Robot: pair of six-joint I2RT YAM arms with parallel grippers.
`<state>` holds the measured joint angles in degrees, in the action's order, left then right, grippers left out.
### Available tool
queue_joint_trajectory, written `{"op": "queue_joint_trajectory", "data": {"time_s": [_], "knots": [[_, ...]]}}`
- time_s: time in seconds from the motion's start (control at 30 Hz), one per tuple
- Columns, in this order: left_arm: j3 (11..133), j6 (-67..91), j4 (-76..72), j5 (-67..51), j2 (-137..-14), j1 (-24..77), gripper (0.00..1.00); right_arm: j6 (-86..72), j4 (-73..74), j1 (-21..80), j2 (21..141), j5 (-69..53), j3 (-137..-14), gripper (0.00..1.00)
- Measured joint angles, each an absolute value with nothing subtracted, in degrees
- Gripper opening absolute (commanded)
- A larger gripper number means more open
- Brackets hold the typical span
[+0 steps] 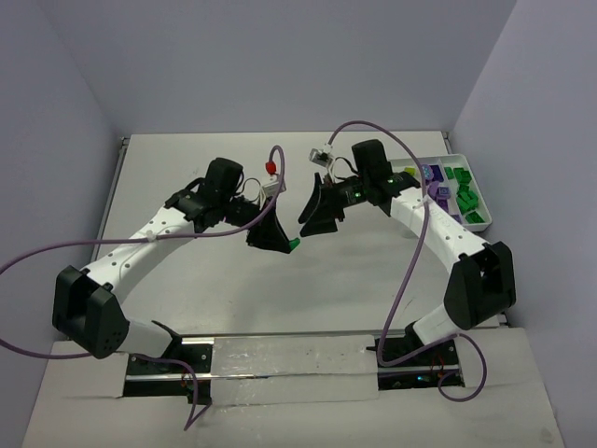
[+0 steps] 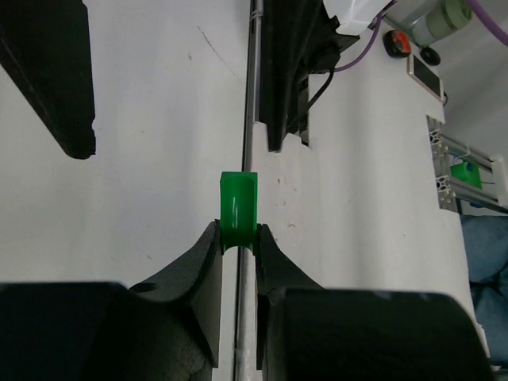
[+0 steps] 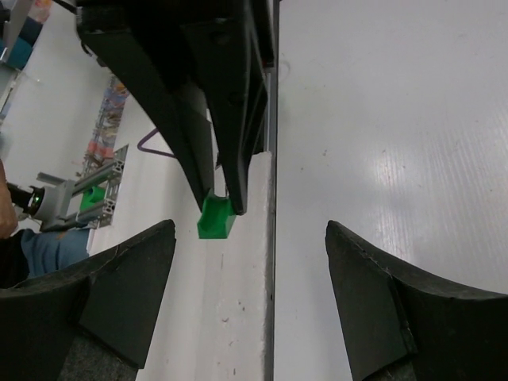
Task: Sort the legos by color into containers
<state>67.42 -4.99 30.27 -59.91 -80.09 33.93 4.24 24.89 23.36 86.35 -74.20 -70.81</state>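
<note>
The left gripper (image 2: pixel 238 240) pinches a small bright-green plastic brick (image 2: pixel 238 202), its long axis pointing at the wide-open, empty right gripper (image 3: pixel 250 248) opposite.

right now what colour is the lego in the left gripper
The lego is green, clearest in the left wrist view.

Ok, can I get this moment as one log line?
left gripper: shut on green lego | right gripper: open, facing it | tray: far right, mixed legos inside

No text, labels, brands or nos. legible in any view. Nothing readable on the green brick (image 2: pixel 238 202), the white tray (image 1: pixel 459 159) or the tabletop (image 1: pixel 187 168).
</note>
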Motion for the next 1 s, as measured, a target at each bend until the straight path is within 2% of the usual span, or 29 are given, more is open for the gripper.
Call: {"op": "queue_joint_trajectory", "data": {"time_s": [0.3,0.43,0.6,0.77,0.83,0.87,0.93,1.0], "knots": [[67.4,-2.7,29.3,-63.2,-80.8,33.1,0.0,6.0,27.5,26.6,86.0,-75.5,-70.8,0.82],[67.4,-2.1,29.2,-63.3,-80.8,33.1,0.0,6.3,28.3,28.0,86.0,-75.0,-70.8,0.75],[67.3,-2.1,28.9,-63.3,-80.8,33.0,0.0,6.4,28.7,28.6,86.0,-74.2,-70.9,0.47],[66.9,-1.8,28.2,-62.7,-80.8,32.8,0.0,6.5,28.9,28.8,86.0,-73.1,-70.9,0.31],[66.6,-1.6,27.8,-62.1,-80.8,32.6,0.02,6.6,29.0,28.9,86.0,-72.7,-70.9,0.21],[66.5,-1.3,27.8,-61.9,-80.8,32.4,0.07,6.9,29.1,29.0,86.0,-72.4,-70.9,0.16],[66.3,-0.8,27.7,-61.5,-80.8,32.3,0.43,7.3,29.2,29.0,86.0,-71.6,-70.9,0.04],[66.2,-0.1,27.5,-60.8,-80.8,32.3,0.82,7.5,29.5,29.1,86.0,-71.0,-71.1,0.0]]}}
